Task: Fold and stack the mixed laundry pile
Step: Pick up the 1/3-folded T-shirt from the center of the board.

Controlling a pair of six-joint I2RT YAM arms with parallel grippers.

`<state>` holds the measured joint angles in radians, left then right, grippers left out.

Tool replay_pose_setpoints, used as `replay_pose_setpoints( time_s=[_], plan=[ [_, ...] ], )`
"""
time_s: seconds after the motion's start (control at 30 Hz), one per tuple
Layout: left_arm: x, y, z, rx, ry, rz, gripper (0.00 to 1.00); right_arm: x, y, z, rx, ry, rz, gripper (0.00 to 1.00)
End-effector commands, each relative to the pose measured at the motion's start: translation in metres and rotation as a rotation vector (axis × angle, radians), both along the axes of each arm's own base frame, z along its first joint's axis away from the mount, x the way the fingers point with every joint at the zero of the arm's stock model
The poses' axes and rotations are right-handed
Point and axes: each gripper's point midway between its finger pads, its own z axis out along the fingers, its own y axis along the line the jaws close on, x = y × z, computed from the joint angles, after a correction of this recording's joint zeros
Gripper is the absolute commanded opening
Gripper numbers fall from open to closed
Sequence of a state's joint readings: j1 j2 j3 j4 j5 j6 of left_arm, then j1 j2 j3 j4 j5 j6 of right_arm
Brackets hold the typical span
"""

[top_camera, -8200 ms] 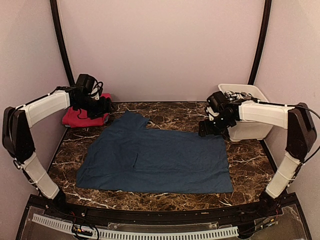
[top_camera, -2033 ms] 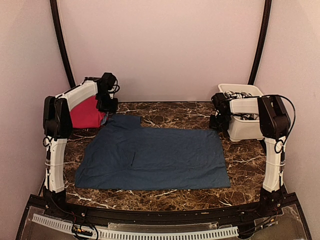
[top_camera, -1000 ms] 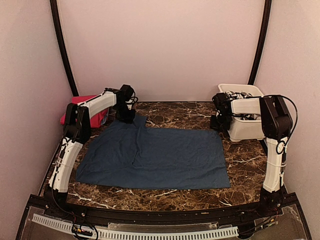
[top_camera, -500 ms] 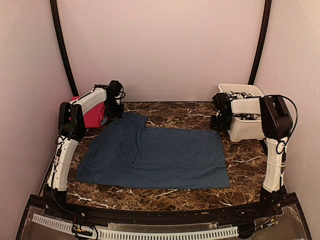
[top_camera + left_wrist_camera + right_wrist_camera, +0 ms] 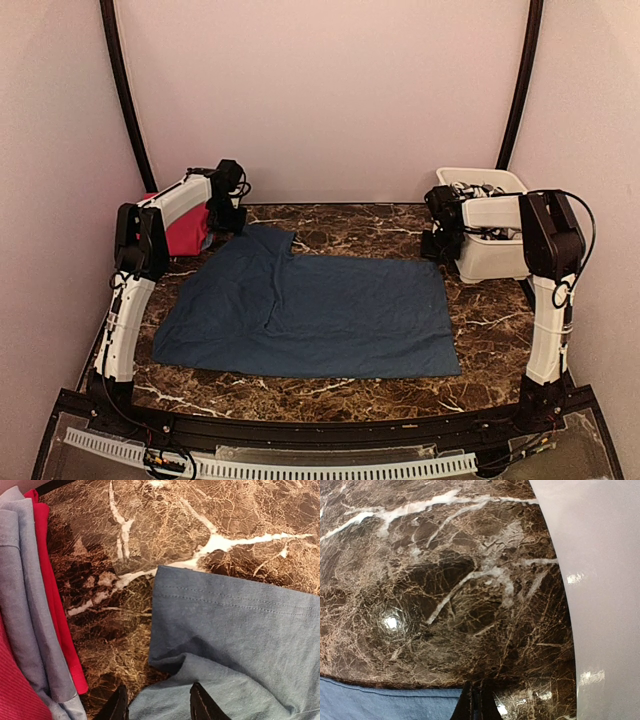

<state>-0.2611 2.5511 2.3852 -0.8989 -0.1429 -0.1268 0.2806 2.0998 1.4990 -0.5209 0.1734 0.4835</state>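
A dark navy-blue garment (image 5: 310, 310) lies spread flat on the marble table, one sleeve (image 5: 262, 240) pointing to the far left. In the left wrist view its cloth (image 5: 235, 630) shows a small raised fold. My left gripper (image 5: 228, 215) hovers at that sleeve's edge, open, its fingertips (image 5: 118, 707) straddling the fold (image 5: 165, 677). My right gripper (image 5: 437, 245) is shut at the garment's far right corner (image 5: 385, 700), where the hem runs in between the tips (image 5: 479, 702). A folded stack of red and grey-blue cloth (image 5: 185, 232) sits at the far left.
A white plastic tub (image 5: 490, 250) holding patterned cloth stands at the far right, its wall (image 5: 600, 580) close beside my right gripper. The folded stack (image 5: 30, 610) lies just left of my left fingers. Walls close in the table's back and sides.
My left gripper has drawn back left from over the sleeve toward the red stack, and its jaws are opening again. The right arm has moved across and down.
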Motion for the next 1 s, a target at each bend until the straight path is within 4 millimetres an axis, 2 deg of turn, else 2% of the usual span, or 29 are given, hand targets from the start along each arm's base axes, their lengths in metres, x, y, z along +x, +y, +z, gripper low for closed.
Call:
replay_pose_setpoints(
  time_s=[0.0, 0.23, 0.43, 0.5, 0.67, 0.87, 0.97],
  plan=[
    [0.001, -0.003, 0.004, -0.01, 0.002, -0.03, 0.41, 0.005, -0.002, 0.015, 0.004, -0.032, -0.001, 0.0],
    [0.006, 0.0, -0.017, 0.018, 0.025, -0.028, 0.48, 0.005, -0.002, 0.013, 0.0, -0.03, 0.005, 0.0],
    [0.006, -0.004, -0.036, 0.0, 0.057, -0.036, 0.45, 0.006, -0.004, 0.015, -0.015, -0.033, 0.009, 0.0],
    [0.003, -0.006, -0.041, -0.014, 0.074, -0.035, 0.41, 0.007, -0.003, 0.016, -0.011, -0.037, 0.011, 0.0],
    [-0.002, -0.013, -0.043, -0.077, 0.102, -0.04, 0.19, 0.01, 0.008, 0.02, 0.019, -0.047, 0.039, 0.0],
    [0.004, -0.016, -0.022, -0.156, 0.071, -0.038, 0.02, 0.012, 0.019, 0.028, 0.023, -0.059, 0.067, 0.0],
    [0.007, -0.014, -0.006, -0.163, 0.04, -0.037, 0.0, 0.014, 0.021, 0.037, 0.029, -0.079, 0.075, 0.0]
  ],
)
